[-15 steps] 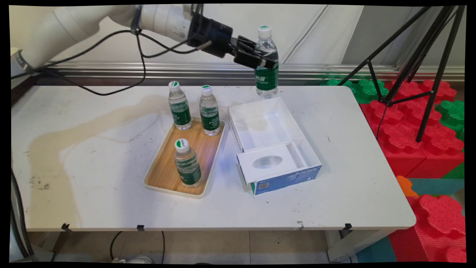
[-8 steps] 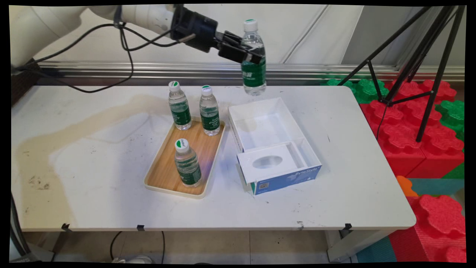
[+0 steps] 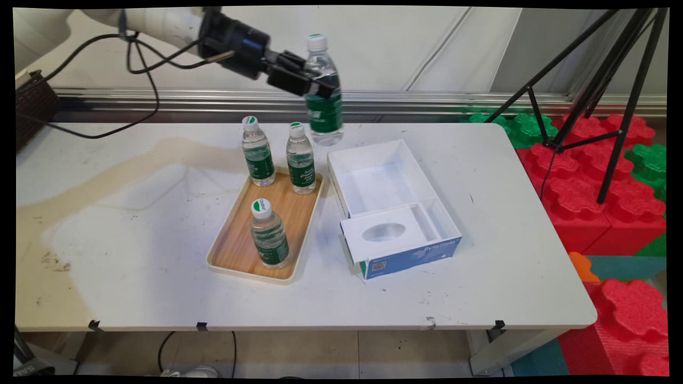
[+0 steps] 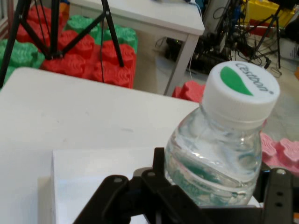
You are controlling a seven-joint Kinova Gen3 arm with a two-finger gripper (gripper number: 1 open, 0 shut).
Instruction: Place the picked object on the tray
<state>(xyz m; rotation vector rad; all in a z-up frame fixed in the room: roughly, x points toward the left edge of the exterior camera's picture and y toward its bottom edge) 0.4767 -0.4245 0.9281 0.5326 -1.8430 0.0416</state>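
My gripper [image 3: 315,85] is shut on a clear water bottle [image 3: 323,96] with a green label and a white cap, held upright in the air above the table's far side. In the hand view the water bottle [image 4: 219,149] sits between the fingers, its cap with a green leaf mark at the upper right. It hangs just behind and above the far end of a wooden tray [image 3: 235,250]. On the tray stand three like bottles: two at the far end [image 3: 257,154] [image 3: 300,160] and one near the front [image 3: 269,234].
An open white box [image 3: 373,186] with a blue side and an oval-holed insert lies right of the tray. A black tripod [image 3: 587,90] and red and green foam blocks [image 3: 587,181] stand off the table's right edge. Black cables [image 3: 133,58] hang from the arm.
The arm has carried the held bottle leftward, from above the box's far edge to a spot behind the tray's far bottles. Its height has stayed about the same.
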